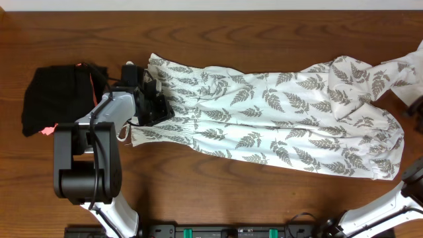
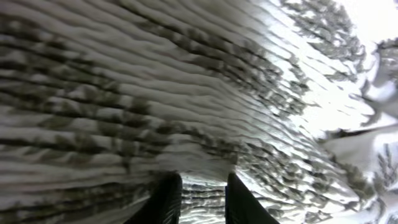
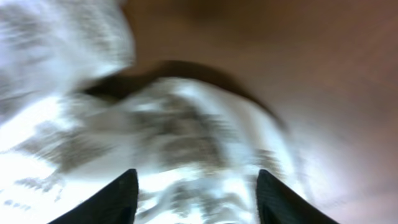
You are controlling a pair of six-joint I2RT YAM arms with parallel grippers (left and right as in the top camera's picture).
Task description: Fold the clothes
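Standing by the table [image 1: 251, 26], I saw the dress [image 1: 277, 125] stretched along it, with the smocked bodice to the left and the rumpled skirt reaching the right edge. A black bundle [image 1: 56, 99] sat just beyond the bodice. The left gripper [image 2: 201, 180] was on the smocking, its jaws drawn close but not pinching the cloth. The right gripper [image 3: 196, 186] hung partly open over the skirt's edge. To my mind, a clean fold needed both ends gripped and the skirt smoothed flat first. I could read no label or writing anywhere.
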